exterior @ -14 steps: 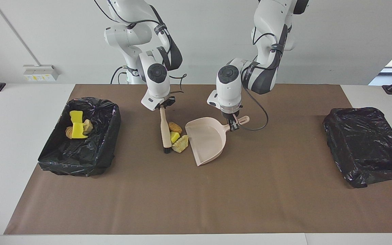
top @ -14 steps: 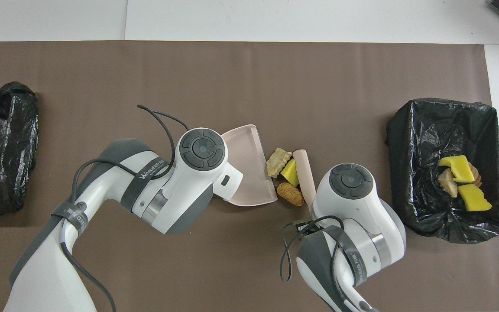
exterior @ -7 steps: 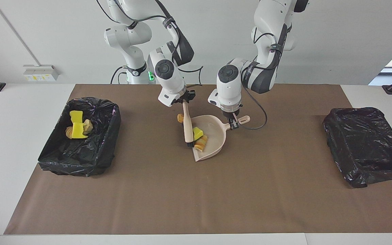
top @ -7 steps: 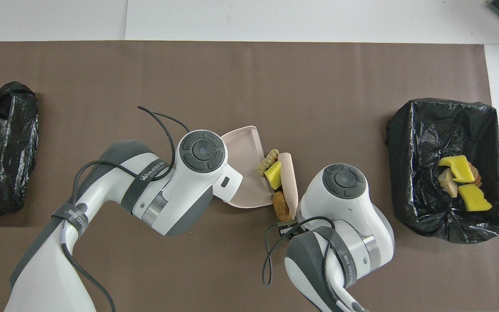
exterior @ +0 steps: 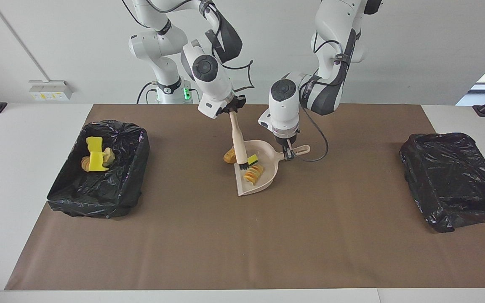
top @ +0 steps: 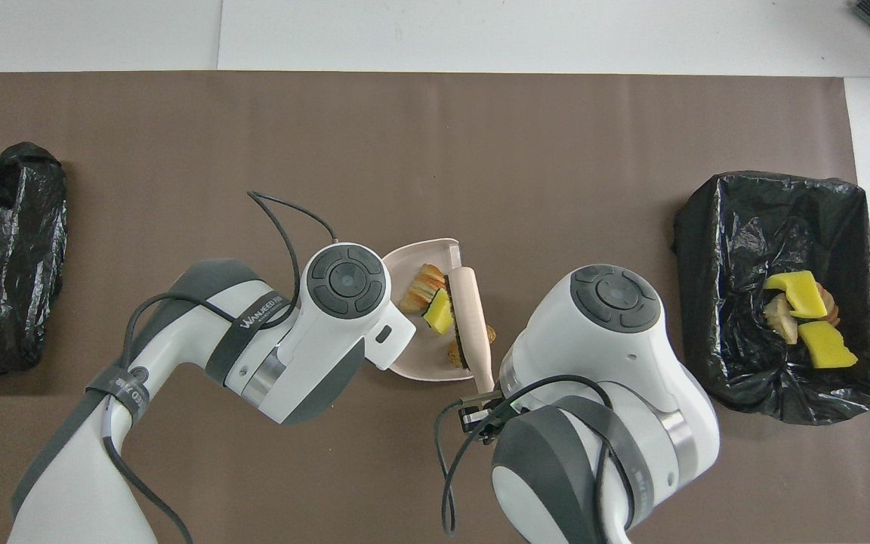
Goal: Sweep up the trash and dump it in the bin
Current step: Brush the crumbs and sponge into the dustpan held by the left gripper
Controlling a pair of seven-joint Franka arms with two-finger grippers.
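I am holding the beige brush (exterior: 238, 143) by the top of its handle in my right gripper (exterior: 230, 110), fingers closed on it, with its bristles at the mouth of the pale pink dustpan (exterior: 267, 179). My left gripper (exterior: 288, 150) is clamping the dustpan's handle. A yellow chunk (exterior: 252, 159) and a tan lump (exterior: 253, 173) are lying in the pan; a brown lump (exterior: 229, 155) is lying on the brown table cover (exterior: 242, 240), just beside the pan. Other trash pieces (exterior: 95, 155) are sitting in the black-lined bin (exterior: 99, 198) at my right arm's end. A second black-lined bin (exterior: 453, 181) is standing at my left arm's end. A white wall (exterior: 415, 50) is rising above the table.
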